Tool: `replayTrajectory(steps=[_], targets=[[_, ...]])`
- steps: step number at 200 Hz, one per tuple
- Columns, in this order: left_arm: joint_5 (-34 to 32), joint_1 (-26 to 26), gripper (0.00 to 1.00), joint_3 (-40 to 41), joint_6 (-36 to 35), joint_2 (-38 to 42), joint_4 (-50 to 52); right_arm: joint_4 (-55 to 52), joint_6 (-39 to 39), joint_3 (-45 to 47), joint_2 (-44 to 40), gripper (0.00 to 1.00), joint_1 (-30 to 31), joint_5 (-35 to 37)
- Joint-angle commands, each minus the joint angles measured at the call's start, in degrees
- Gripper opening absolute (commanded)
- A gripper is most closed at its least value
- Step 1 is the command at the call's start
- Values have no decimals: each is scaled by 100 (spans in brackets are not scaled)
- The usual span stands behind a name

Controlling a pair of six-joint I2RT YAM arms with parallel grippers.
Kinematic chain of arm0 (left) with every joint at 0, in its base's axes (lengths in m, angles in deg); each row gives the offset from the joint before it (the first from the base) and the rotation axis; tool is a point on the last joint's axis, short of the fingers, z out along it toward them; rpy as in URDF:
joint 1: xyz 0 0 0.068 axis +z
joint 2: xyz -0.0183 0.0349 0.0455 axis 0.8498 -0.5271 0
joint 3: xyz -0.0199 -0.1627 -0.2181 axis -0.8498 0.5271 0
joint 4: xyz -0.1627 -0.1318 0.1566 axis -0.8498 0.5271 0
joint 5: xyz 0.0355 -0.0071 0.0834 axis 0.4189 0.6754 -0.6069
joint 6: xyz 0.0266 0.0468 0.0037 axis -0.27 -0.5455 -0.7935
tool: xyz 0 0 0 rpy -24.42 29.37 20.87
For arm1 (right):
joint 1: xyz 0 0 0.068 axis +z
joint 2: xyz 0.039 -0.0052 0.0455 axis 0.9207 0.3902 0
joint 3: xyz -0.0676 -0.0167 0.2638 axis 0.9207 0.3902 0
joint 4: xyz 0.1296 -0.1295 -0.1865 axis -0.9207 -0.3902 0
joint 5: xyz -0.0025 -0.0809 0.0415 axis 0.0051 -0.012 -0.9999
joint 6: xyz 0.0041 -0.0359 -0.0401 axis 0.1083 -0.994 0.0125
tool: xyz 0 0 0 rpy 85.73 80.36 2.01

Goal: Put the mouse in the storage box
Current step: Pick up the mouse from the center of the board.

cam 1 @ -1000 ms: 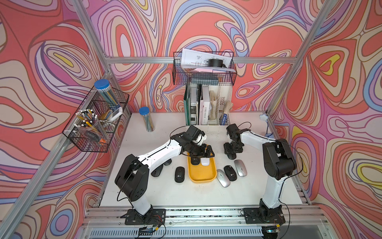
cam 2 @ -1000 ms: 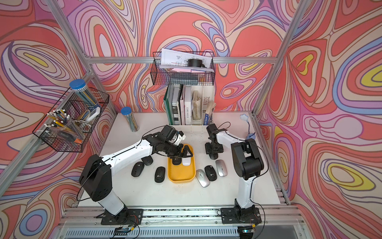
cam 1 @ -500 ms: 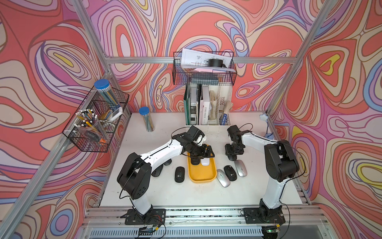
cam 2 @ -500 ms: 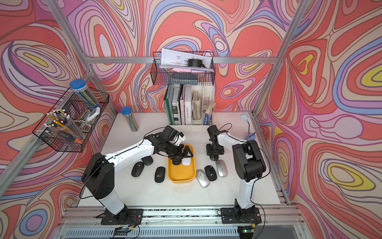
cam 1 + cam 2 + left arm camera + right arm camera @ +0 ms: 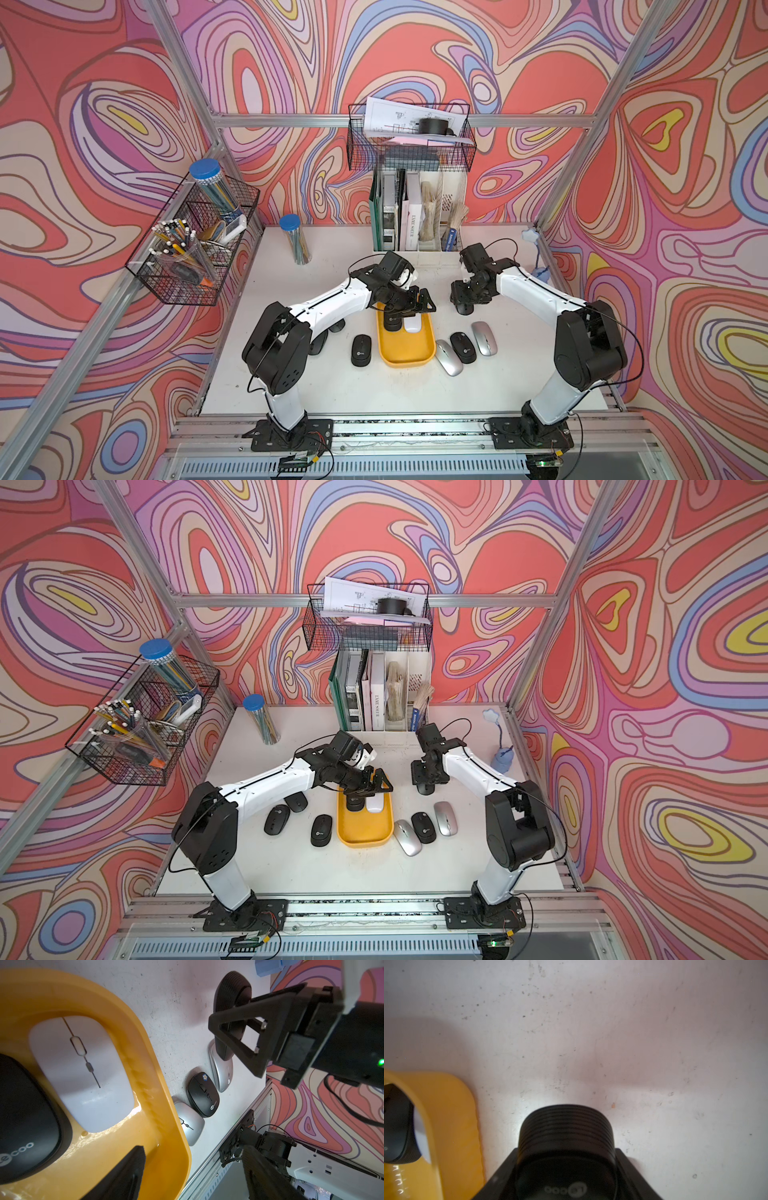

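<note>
The storage box (image 5: pixel 405 361) is a yellow tray mid-table, seen in both top views (image 5: pixel 365 841). In its far end lie a black mouse (image 5: pixel 392 322) and a white mouse (image 5: pixel 412 324). My left gripper (image 5: pixel 409 305) hovers open just above them, and the left wrist view shows nothing between its fingers (image 5: pixel 124 1176). Right of the box, my right gripper (image 5: pixel 464 301) is shut on another black mouse (image 5: pixel 566 1136), lifted clear of the table. Its fingers (image 5: pixel 623 1159) press both sides of that mouse.
Right of the box lie a silver mouse (image 5: pixel 449 357), a black mouse (image 5: pixel 463 347) and a second silver mouse (image 5: pixel 484 338). Left of it lie black mice (image 5: pixel 360 350), some under my left arm (image 5: pixel 277 819). A white file organizer (image 5: pixel 419 216) stands behind.
The right gripper's jaws have closed in on the black mouse. The left gripper has narrowed slightly over the box. The right arm has lifted the mouse; the left arm hasn't shifted much.
</note>
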State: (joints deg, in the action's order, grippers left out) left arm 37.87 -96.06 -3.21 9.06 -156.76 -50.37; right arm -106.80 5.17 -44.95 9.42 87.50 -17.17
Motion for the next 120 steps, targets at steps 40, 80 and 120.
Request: replayTrajectory(steps=[40,80,120], targets=[[-233,101,79,276,-83,366,4,-345,282,-7,-518,54,429,-207],[-446,384,79,681,-190,914,168,-493,512,-119,-709,54,887,-196],[-1149,856,80,1106,-417,1577,824,-460,905,-94,-831,54,1594,41]])
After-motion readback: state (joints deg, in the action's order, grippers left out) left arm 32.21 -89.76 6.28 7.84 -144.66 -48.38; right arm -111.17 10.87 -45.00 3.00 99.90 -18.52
